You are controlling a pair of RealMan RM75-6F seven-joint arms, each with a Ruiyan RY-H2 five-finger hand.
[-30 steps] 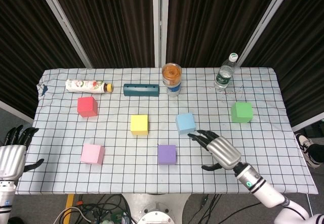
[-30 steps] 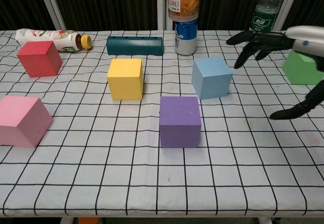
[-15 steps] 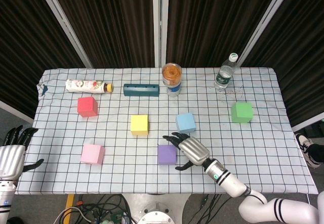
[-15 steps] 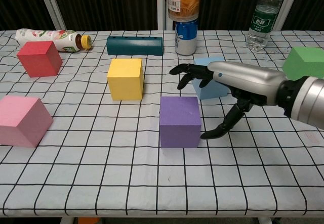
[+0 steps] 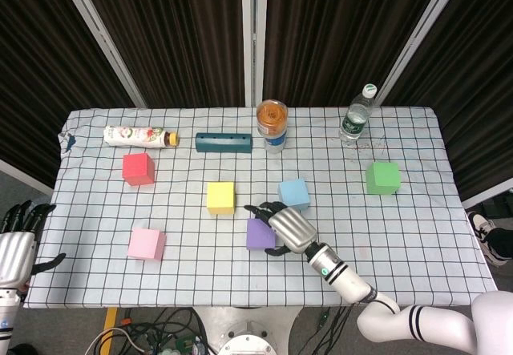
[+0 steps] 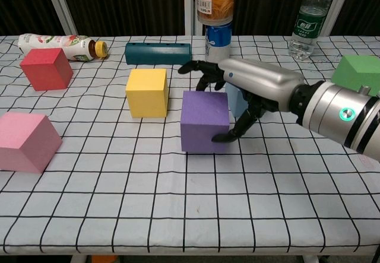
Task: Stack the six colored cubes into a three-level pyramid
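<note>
My right hand (image 5: 287, 227) (image 6: 249, 85) grips the purple cube (image 5: 256, 233) (image 6: 202, 123), fingers over its far top edge and thumb against its near side. The blue cube (image 5: 295, 192) (image 6: 236, 103) stands just behind, mostly hidden by the hand in the chest view. The yellow cube (image 5: 220, 197) (image 6: 147, 92) sits to the left of the purple one. Further left lie the red cube (image 5: 138, 168) (image 6: 46, 68) and the pink cube (image 5: 147, 244) (image 6: 27, 141). The green cube (image 5: 383, 177) (image 6: 356, 73) is far right. My left hand (image 5: 16, 247) hangs open off the table's left edge.
Along the back of the checked cloth (image 5: 417, 235) lie a bottle on its side (image 5: 140, 136) and a teal block (image 5: 224, 143). A can with a jar on top (image 5: 272, 127) and a water bottle (image 5: 357, 114) stand upright there.
My right hand swept left from beside the blue cube and closed on the purple cube. The purple cube has shifted slightly left and toward the back.
</note>
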